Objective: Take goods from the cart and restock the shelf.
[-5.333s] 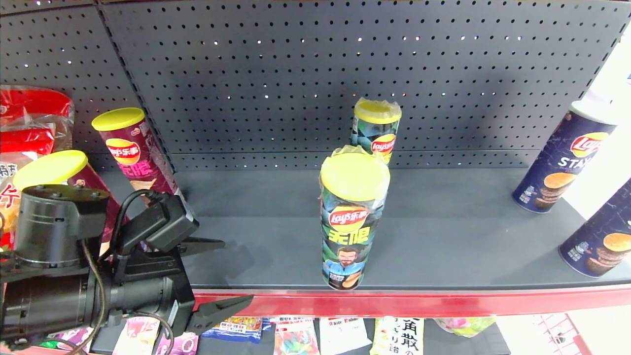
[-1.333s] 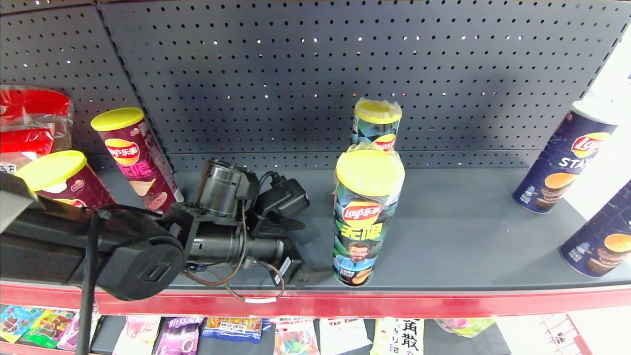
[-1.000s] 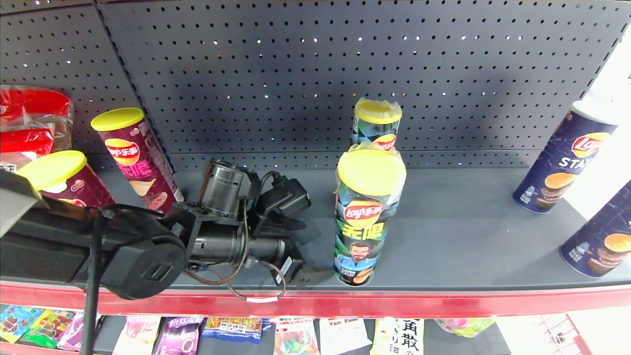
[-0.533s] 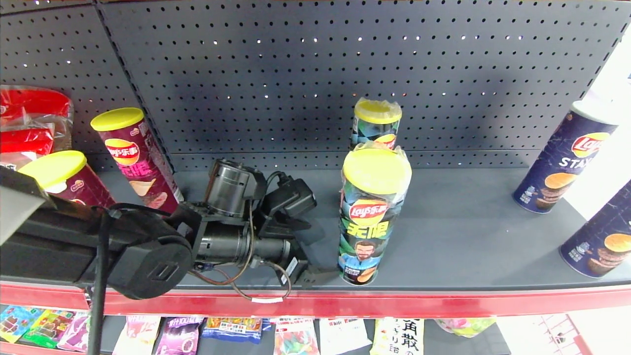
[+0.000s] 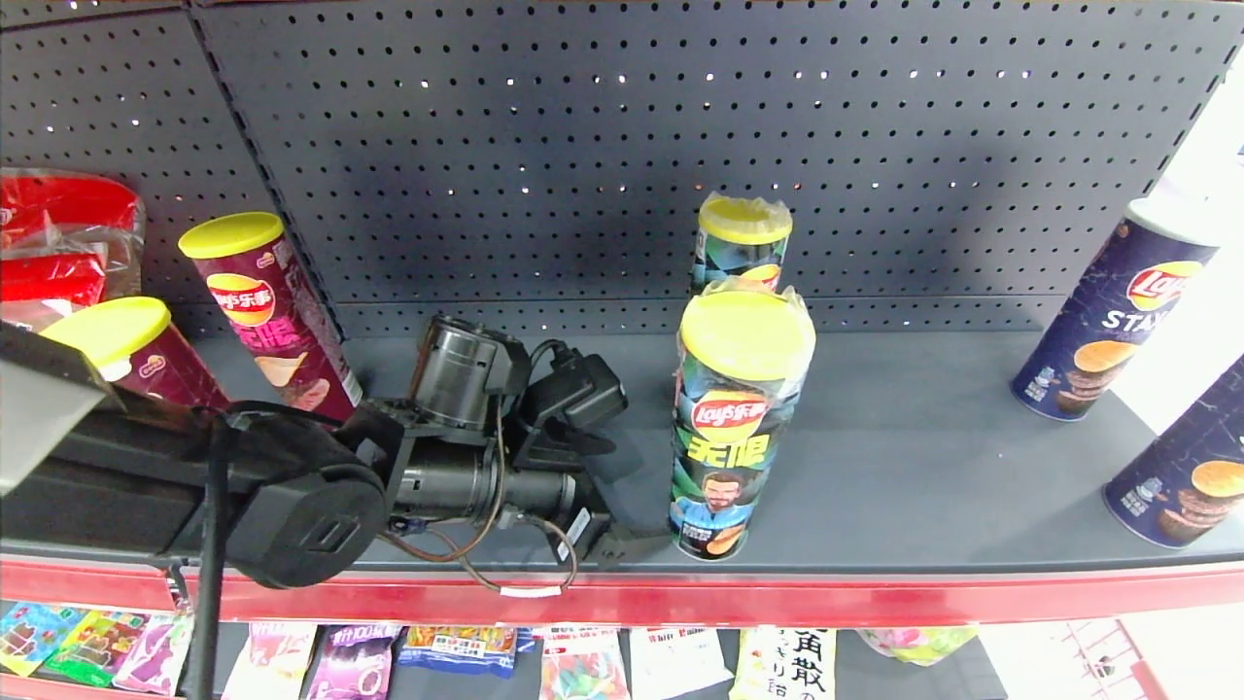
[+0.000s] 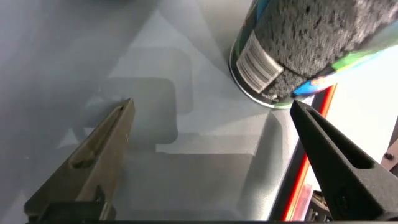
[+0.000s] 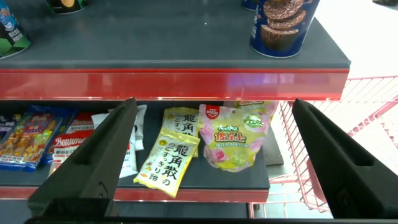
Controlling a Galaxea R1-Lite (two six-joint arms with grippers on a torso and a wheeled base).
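A green-and-black chips can point(image 5: 731, 428) with a yellow lid stands upright near the front of the grey shelf point(image 5: 923, 467). A second can of the same kind point(image 5: 743, 243) stands behind it against the pegboard. My left arm lies along the shelf, and my left gripper point(image 5: 637, 486) is open just left of the front can's base. One fingertip point(image 5: 653, 534) sits close against that base. In the left wrist view my left gripper point(image 6: 211, 104) holds nothing, and the can's bottom point(image 6: 273, 68) lies just beyond the tips. My right gripper point(image 7: 212, 104) is open and empty below the shelf's red front edge point(image 7: 186, 84).
Two maroon cans point(image 5: 262, 301) point(image 5: 126, 350) and red bags point(image 5: 58, 233) stand at the left. Two dark blue cans point(image 5: 1118, 301) point(image 5: 1181, 476) are at the right. Snack bags point(image 5: 583, 661) point(image 7: 236, 134) lie on the lower shelf. A red wire cart point(image 7: 348, 155) is at the right.
My left arm moved right along the shelf and slightly down. The front can has slid to the right and slightly back ahead of the open left gripper.
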